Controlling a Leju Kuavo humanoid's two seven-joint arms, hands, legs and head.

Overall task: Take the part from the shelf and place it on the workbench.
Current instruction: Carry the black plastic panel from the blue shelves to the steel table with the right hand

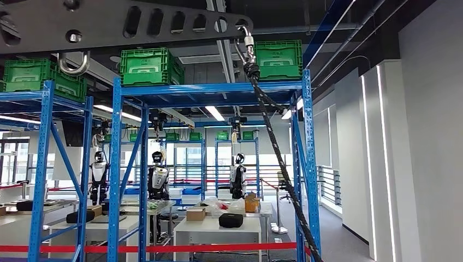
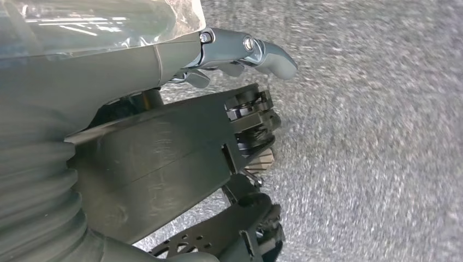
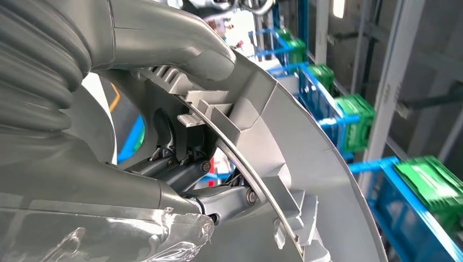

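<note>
Right hand grips curved grey part, fingers hooked behind its rim. Left hand hangs above floor, grip unclear.

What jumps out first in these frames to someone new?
Probably the tall blue shelving racks filling the head view, with green crates lined along their top level. Next, the black tether rope running down from a carabiner on the overhead beam, right of centre. In the right wrist view, the right robot hand grips a large curved grey part, with more crates behind.
</note>
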